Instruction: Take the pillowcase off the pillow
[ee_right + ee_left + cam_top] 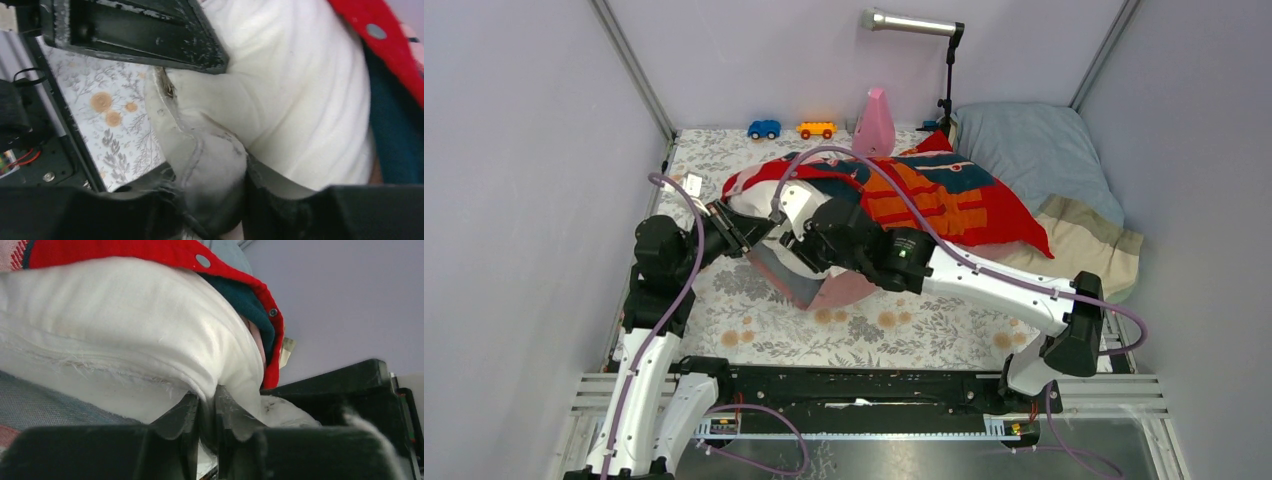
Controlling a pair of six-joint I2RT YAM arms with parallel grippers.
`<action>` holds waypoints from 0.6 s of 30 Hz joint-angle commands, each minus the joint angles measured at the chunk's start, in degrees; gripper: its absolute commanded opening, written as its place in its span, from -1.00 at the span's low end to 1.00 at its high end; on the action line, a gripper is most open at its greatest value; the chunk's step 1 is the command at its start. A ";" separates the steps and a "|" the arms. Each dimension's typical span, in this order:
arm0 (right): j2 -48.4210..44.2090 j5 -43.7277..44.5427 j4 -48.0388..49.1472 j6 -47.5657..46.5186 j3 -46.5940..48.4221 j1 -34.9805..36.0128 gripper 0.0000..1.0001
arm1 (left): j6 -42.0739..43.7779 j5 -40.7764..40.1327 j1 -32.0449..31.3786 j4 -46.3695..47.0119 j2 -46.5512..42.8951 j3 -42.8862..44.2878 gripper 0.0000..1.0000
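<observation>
Left hand (207, 400) pinches the bare end of the plump white fabric pillow (125, 330) (toward the left edge of the floral floor (904, 330)). Right hand (212, 175) clamps a fold of it. The red, orange and teal printed cloth pillowcase (944, 195) covers the rest.

Holding a fold of the white pillow (125, 330) tight in the left gripper (207, 402), under the red pillowcase (150, 250) edge.

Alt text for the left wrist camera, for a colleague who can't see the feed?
The left gripper is closed on a fold of the white pillow, pinched between its dark fingers at bottom centre. The red pillowcase edge, with round snaps and a teal patch, wraps over the pillow's top; a pale wall fills the upper right.
</observation>
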 commanded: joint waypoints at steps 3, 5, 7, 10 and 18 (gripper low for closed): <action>-6.34 10.15 7.44 0.77 -7.77 -0.08 -0.82 | 2.26 -18.20 -0.32 -4.96 1.25 4.88 -0.07; -10.65 10.26 10.56 1.31 -13.46 -0.10 -1.00 | 2.04 -21.32 -0.28 -6.78 3.57 4.83 0.10; -14.73 10.40 11.95 1.52 -17.04 -0.10 -1.00 | 0.63 -22.43 -0.16 -6.20 5.67 4.27 0.29; -19.92 13.32 11.94 2.19 -19.97 -0.17 -1.00 | 0.63 -24.89 0.45 -5.24 9.10 4.73 0.38; -25.02 25.17 10.45 5.42 -19.28 -0.27 -1.00 | 4.59 -28.91 0.82 -9.18 11.87 7.64 0.54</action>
